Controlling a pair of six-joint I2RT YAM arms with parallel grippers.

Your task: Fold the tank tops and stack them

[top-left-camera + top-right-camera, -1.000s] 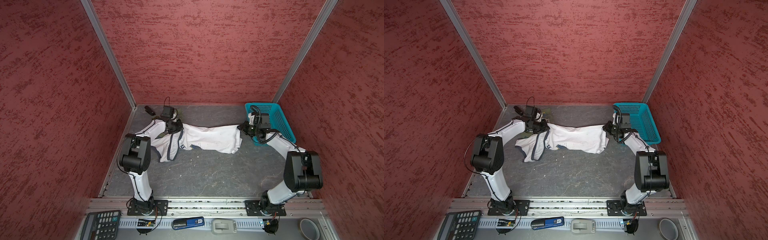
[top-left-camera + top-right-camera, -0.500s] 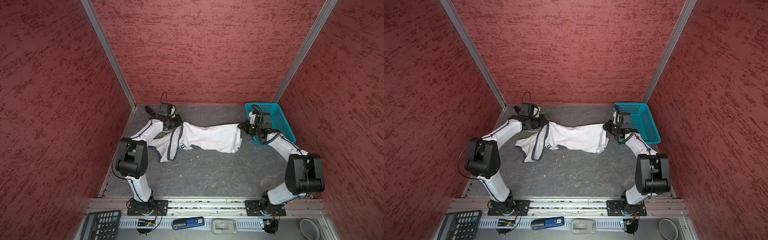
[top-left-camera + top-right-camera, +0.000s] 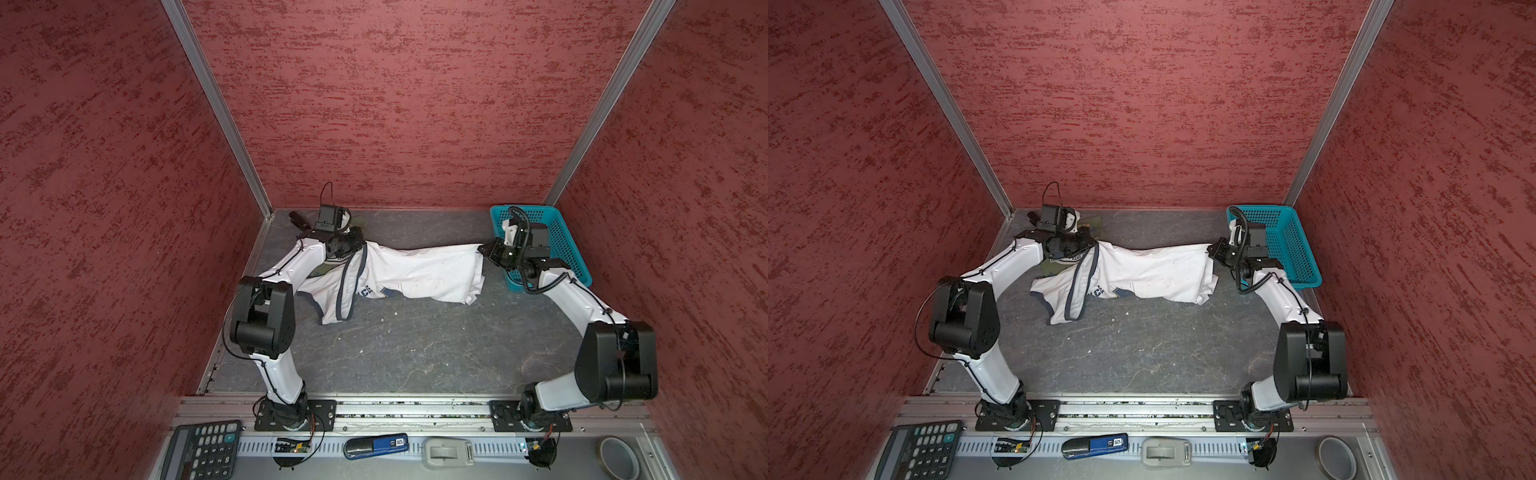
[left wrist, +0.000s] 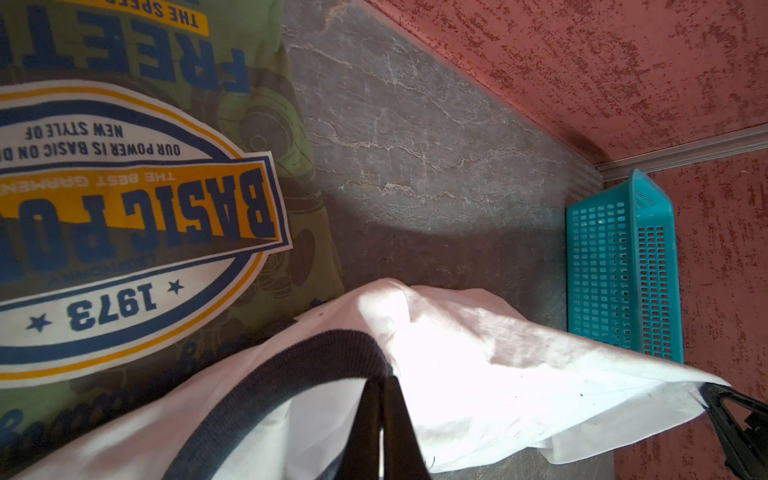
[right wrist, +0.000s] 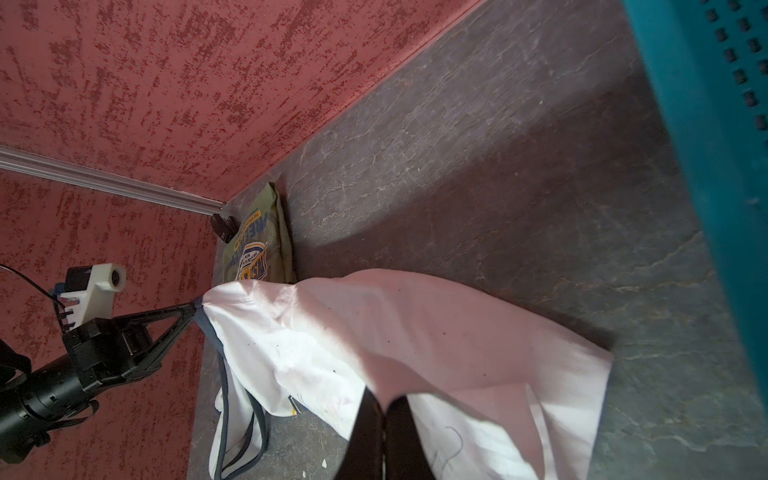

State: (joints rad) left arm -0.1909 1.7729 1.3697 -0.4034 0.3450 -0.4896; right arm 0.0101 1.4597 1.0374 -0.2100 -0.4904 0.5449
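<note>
Both top views are hiding most of the olive green cloth tank top, which is lying flat in the far left corner, under the left arm and one end of the white cloth tank top. Its blue-and-yellow badge print is showing clearly only in the left wrist view. The white top's own print is creasing in on itself, so only a few letters are showing.

The white top is stretching left to right across the far half of the grey table. Its grey-trimmed straps are lying at the left and its hem at the right, beside the turquoise plastic mesh basket. Its upper edge is hanging taut above the surface while the lower part is sagging onto it.

The left gripper is pinching the dark ribbed trim with its jaws almost together. The right gripper is clamping the hem edge, jaws closed on the cloth.
</note>
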